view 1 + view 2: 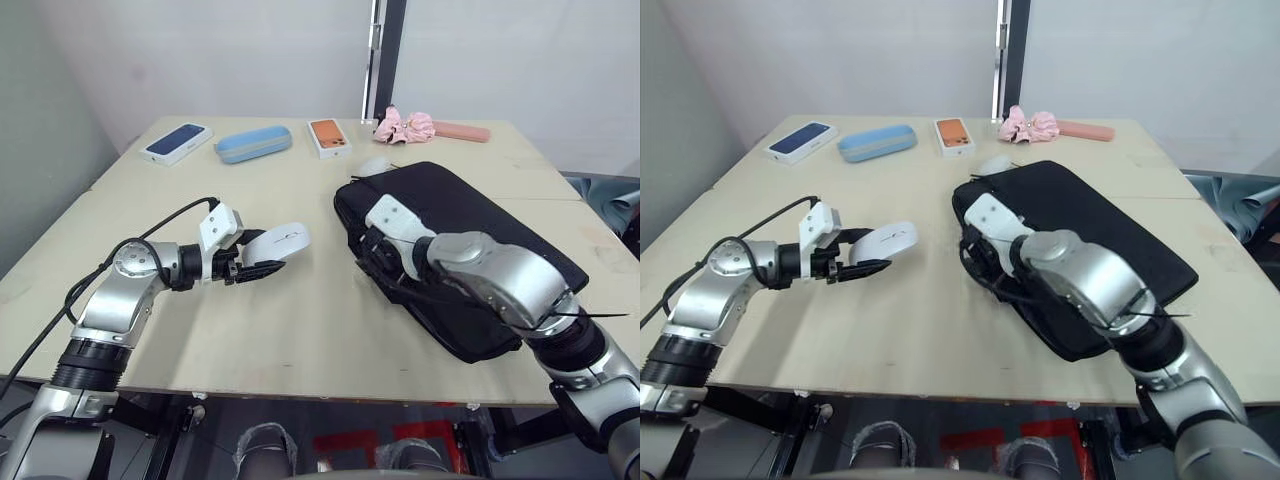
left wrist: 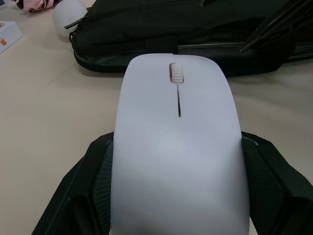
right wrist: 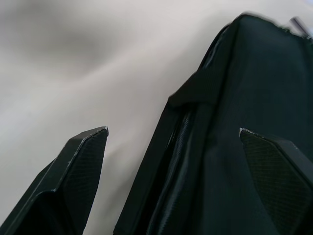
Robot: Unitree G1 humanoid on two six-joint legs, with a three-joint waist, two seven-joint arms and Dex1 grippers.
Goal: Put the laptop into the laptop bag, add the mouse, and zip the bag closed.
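Observation:
My left gripper (image 1: 268, 264) is shut on the white mouse (image 1: 280, 239), holding it a little above the table, left of the laptop bag (image 1: 480, 230). In the left wrist view the mouse (image 2: 178, 147) lies between both fingers, its scroll wheel pointing toward the bag (image 2: 195, 29). The black bag lies flat on the table's right half. My right gripper (image 3: 173, 129) is open at the bag's near left edge, one finger over the table and the other over the black fabric (image 3: 234, 98). The laptop is hidden.
Along the far table edge lie a blue phone box (image 1: 177, 141), a light blue case (image 1: 253, 144), an orange phone box (image 1: 329, 137), a pink cloth (image 1: 404, 126) and a pink case (image 1: 461, 131). A smooth white ball (image 1: 373, 166) touches the bag's far corner.

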